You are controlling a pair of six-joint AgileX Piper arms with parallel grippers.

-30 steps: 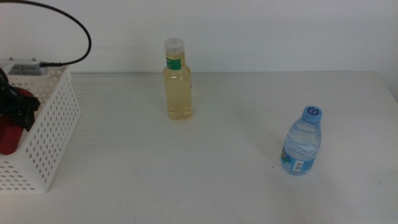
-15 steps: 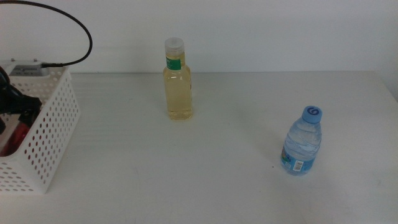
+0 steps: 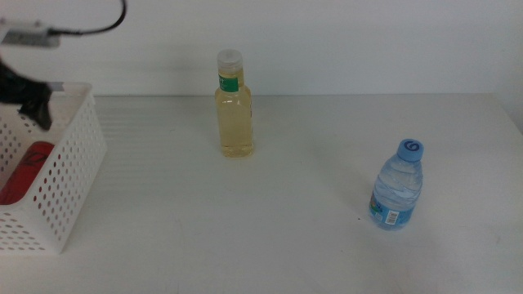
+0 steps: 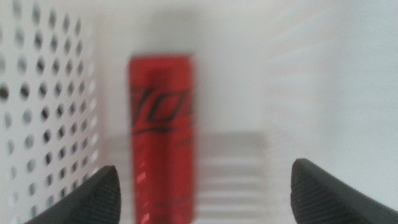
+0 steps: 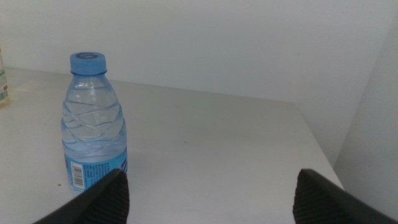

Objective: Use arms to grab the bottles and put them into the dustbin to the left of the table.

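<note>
Left claw (image 3: 33, 102) hangs over the dustbin (image 3: 69, 175) at the surface's left edge, jaws spread wide with nothing between them. The red can (image 4: 160, 134) lies on its side in the dustbin, right below the claw — one item already binned. Wrist picture is blurred, so can details are unclear.

Two left on the surface (image 3: 270, 220): the yellow bottle (image 3: 234, 106) upright near the back edge, around the middle, and the water bottle (image 3: 398, 186) upright toward the right side, well apart from it.

Right claw (image 5: 208, 193) sits near the water bottle, jaws apart, empty, not touching it; this arm doesn't show in the middle view.

Handling guess: the water bottle looks full, thin ribbed plastic — some weight, walls will give under squeeze. Best taken mid-body, around the ribs above the label. The yellow bottle looks stiffer and taller, tippy if nudged; grab at the wide body, not the narrow neck.
</note>
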